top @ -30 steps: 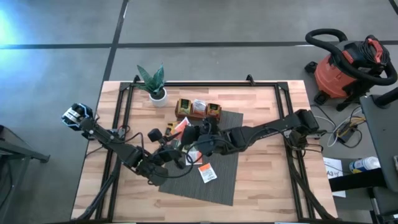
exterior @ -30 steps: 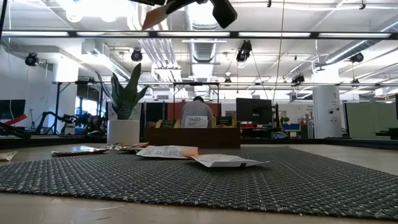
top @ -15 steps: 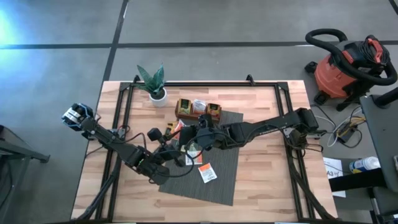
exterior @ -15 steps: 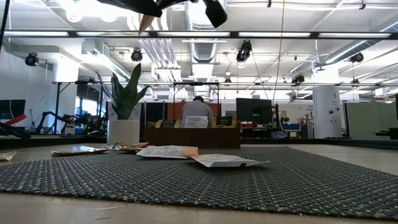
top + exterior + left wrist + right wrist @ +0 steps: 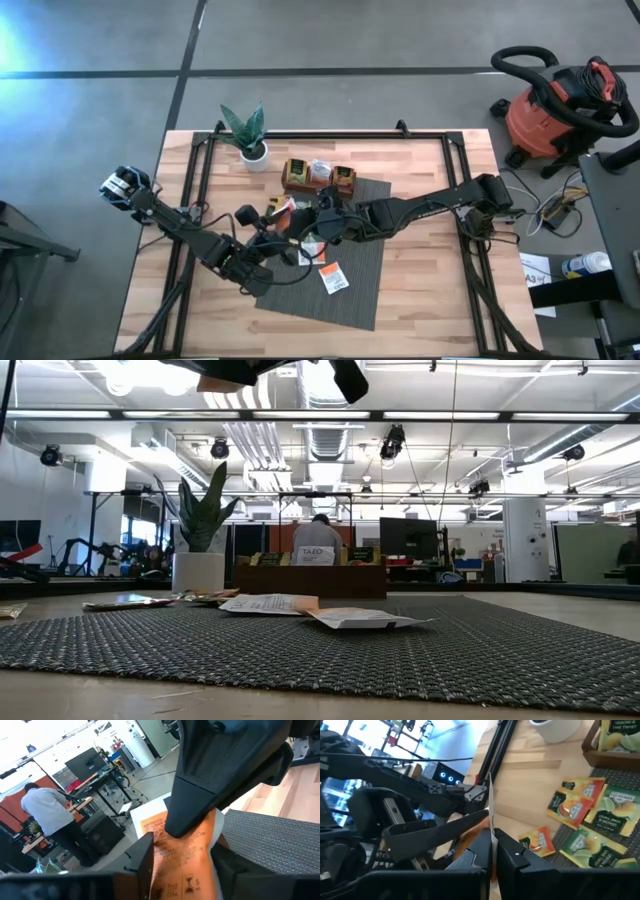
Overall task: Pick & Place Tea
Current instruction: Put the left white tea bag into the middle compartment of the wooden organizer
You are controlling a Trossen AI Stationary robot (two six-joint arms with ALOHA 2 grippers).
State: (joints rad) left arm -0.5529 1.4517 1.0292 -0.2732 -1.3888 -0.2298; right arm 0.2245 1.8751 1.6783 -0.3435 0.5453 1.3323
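Observation:
My right gripper [image 5: 494,845] is shut on a white-and-orange tea sachet [image 5: 180,845], held in the air above the grey mat's [image 5: 355,295] far left part. My left gripper [image 5: 182,865] is open, with one finger on each side of that same sachet; I cannot tell whether they touch it. In the low view both grippers show only at the top edge. Another white-and-orange sachet [image 5: 333,278] lies flat on the mat. Green and yellow sachets [image 5: 600,825] lie at the mat's far left corner. My right gripper pinches the sachet's flat faces between its two fingers; its own view shows the sachet edge-on as a thin white line [image 5: 490,795] rising out of the shut fingers. The fingers come from the table's right, slanting down. The sachet is lifted clear of the mat.
A brown wooden tray [image 5: 318,176] with sachets stands at the mat's far edge, a potted plant [image 5: 248,135] to its left. A black frame [image 5: 200,160] runs round the table. A red vacuum [image 5: 555,105] stands beyond the table's right side. A person shows in the room behind.
My right gripper has turned at the wrist while staying where it was, and the held sachet has swung a little toward the table's left, nearer my left gripper. The sachets on the mat have not moved.

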